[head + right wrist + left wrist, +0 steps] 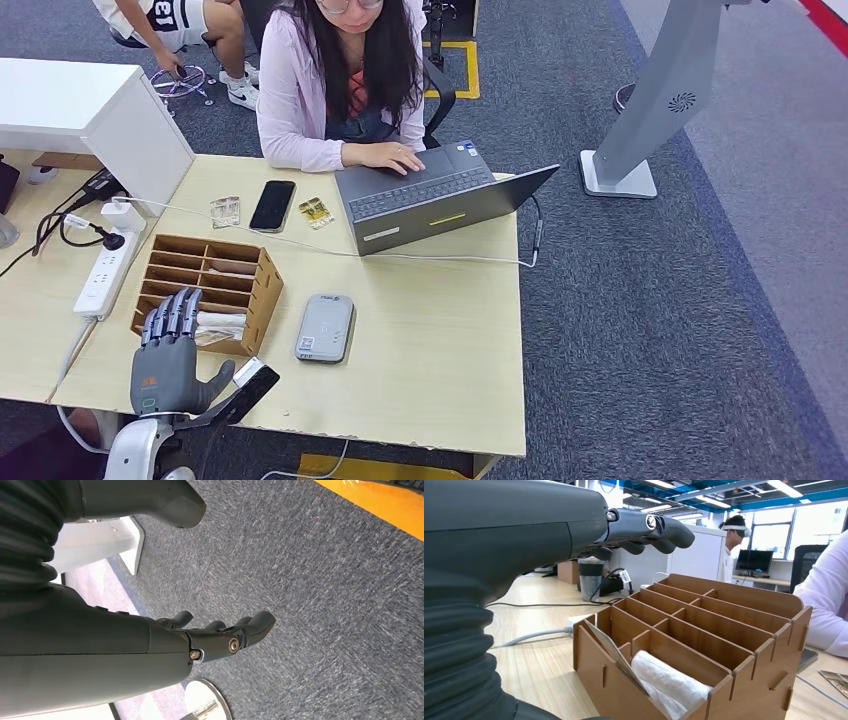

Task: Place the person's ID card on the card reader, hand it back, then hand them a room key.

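Card reader (326, 327) flat on desk (440, 350), just right of wooden organizer (212, 290). Left hand (168, 360) raised at organizer's near end, palm down, fingers (172, 312) extended and apart, holding nothing. Right hand (220, 635) hanging over carpet (325, 580), fingers loosely spread, empty.
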